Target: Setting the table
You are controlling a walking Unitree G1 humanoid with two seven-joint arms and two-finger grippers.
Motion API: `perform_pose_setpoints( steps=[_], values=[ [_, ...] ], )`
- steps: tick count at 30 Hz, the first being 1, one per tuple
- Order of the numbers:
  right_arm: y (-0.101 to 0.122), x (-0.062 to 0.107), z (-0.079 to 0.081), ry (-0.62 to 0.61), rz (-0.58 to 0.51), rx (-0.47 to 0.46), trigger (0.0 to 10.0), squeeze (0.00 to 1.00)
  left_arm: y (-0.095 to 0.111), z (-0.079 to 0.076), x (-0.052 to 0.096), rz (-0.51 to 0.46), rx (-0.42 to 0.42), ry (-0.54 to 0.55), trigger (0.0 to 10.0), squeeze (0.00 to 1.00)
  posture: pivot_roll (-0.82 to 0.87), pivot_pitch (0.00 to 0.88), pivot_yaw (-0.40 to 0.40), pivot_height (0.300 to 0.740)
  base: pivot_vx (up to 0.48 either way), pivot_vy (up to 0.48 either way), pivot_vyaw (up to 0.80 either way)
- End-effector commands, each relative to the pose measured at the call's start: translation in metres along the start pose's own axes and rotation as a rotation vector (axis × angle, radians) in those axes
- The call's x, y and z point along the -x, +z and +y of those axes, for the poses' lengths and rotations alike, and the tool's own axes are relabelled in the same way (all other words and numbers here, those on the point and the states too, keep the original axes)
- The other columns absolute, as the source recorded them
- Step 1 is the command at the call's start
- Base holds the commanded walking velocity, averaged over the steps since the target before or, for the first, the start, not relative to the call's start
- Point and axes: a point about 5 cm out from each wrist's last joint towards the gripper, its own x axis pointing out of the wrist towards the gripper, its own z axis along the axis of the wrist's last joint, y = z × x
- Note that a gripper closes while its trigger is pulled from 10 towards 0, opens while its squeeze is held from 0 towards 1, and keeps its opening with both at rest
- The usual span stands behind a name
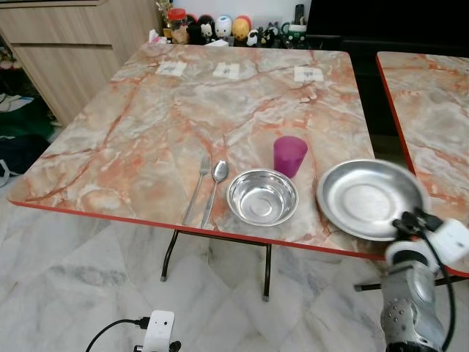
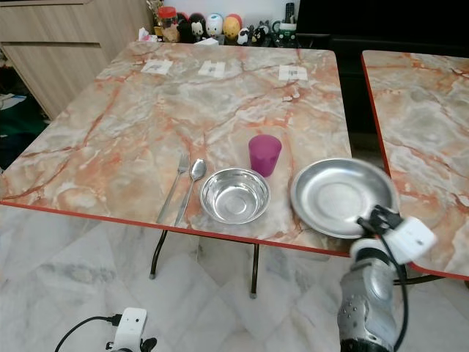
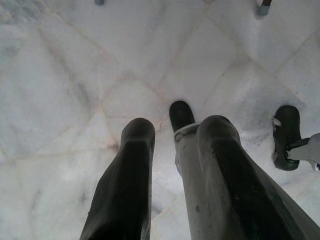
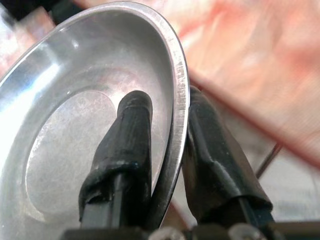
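A steel plate (image 1: 366,196) hangs tilted over the near right corner of the marble table (image 1: 146,132). My right gripper (image 1: 407,222) is shut on its near rim. In the right wrist view one finger (image 4: 127,145) lies inside the plate (image 4: 65,120) and the other (image 4: 210,150) under its rim. A steel bowl (image 1: 262,196) sits left of the plate, with a purple cup (image 1: 290,155) just behind it. A fork (image 1: 196,187) and a spoon (image 1: 215,188) lie side by side left of the bowl. My left gripper (image 3: 172,145) hangs open over the floor.
A second marble table (image 1: 432,110) stands to the right across a narrow gap. Small figurines and jars (image 1: 220,28) line the table's far edge, with paper labels (image 1: 227,70) in front. A wooden cabinet (image 1: 66,44) is at far left. The white camera with cable (image 1: 158,330) on my left wrist is above the floor.
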Motion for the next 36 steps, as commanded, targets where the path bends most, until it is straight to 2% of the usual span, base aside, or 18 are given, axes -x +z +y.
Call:
perform_pose_setpoints(
  steps=[1, 2, 6, 8, 10, 14, 15, 22, 26, 29, 33, 36],
  values=[
    [0.017, 0.003, 0.007, 0.039, -0.106, 0.002, 8.4, 0.00, -0.008, 0.002, 0.001, 0.029, -0.017, 0.009, 10.0, 0.00, -0.10, 0.102, 0.024, 0.740, 0.000, 0.000, 0.00],
    [0.019, 0.004, 0.009, 0.058, -0.125, 0.000, 10.0, 0.00, -0.008, 0.003, 0.001, 0.027, -0.019, 0.010, 10.0, 0.00, -0.10, 0.102, 0.025, 0.740, 0.000, 0.000, 0.00],
    [0.020, 0.005, 0.011, 0.068, -0.140, -0.024, 10.0, 0.00, -0.007, 0.003, 0.001, 0.023, -0.031, 0.019, 10.0, 0.00, -0.10, 0.100, 0.023, 0.740, 0.000, 0.000, 0.00],
    [0.021, 0.005, 0.016, 0.087, -0.159, -0.023, 10.0, 0.00, -0.002, 0.021, 0.002, -0.015, -0.037, 0.035, 10.0, 0.00, -0.10, 0.099, 0.022, 0.740, 0.000, -0.278, 0.00],
    [0.021, 0.004, 0.018, 0.093, -0.164, -0.021, 10.0, 0.00, -0.003, 0.026, 0.003, -0.018, -0.040, 0.043, 10.0, 0.00, -0.10, 0.099, 0.021, 0.740, 0.000, -0.368, 0.00],
    [0.023, 0.004, 0.020, 0.102, -0.174, -0.022, 10.0, 0.00, -0.018, 0.036, 0.007, 0.041, -0.032, 0.057, 10.0, 0.00, -0.10, 0.099, 0.021, 0.740, 0.000, -0.430, 0.00],
    [0.023, 0.003, 0.020, 0.104, -0.177, -0.019, 10.0, 0.00, -0.020, 0.044, 0.009, 0.049, -0.023, 0.063, 10.0, 0.00, -0.10, 0.099, 0.020, 0.740, 0.000, -0.435, 0.00],
    [0.025, 0.000, 0.020, 0.100, -0.176, -0.032, 10.0, 0.00, -0.025, 0.063, 0.014, 0.055, -0.014, 0.082, 10.0, 0.00, -0.10, 0.095, 0.019, 0.740, 0.000, -0.435, -0.22],
    [0.025, -0.001, 0.019, 0.101, -0.182, -0.020, 10.0, 0.00, -0.034, 0.059, 0.015, 0.066, -0.026, 0.084, 10.0, 0.00, -0.11, 0.090, 0.021, 0.740, 0.000, -0.435, -0.77],
    [0.025, -0.001, 0.020, 0.105, -0.182, 0.000, 10.0, 0.00, -0.038, 0.048, 0.015, 0.071, -0.034, 0.075, 10.0, 0.00, -0.11, 0.082, 0.022, 0.740, 0.000, -0.434, 0.00],
    [0.022, -0.002, 0.022, 0.117, -0.169, 0.000, 10.0, 0.00, -0.032, 0.024, 0.009, 0.061, -0.046, 0.049, 10.0, 0.00, -0.11, 0.074, 0.024, 0.740, 0.000, -0.431, 0.00],
    [0.021, -0.002, 0.023, 0.123, -0.169, 0.000, 10.0, 0.00, -0.029, 0.013, 0.007, 0.055, -0.050, 0.038, 10.0, 0.00, -0.11, 0.069, 0.027, 0.740, 0.000, -0.429, 0.00]
  ],
)
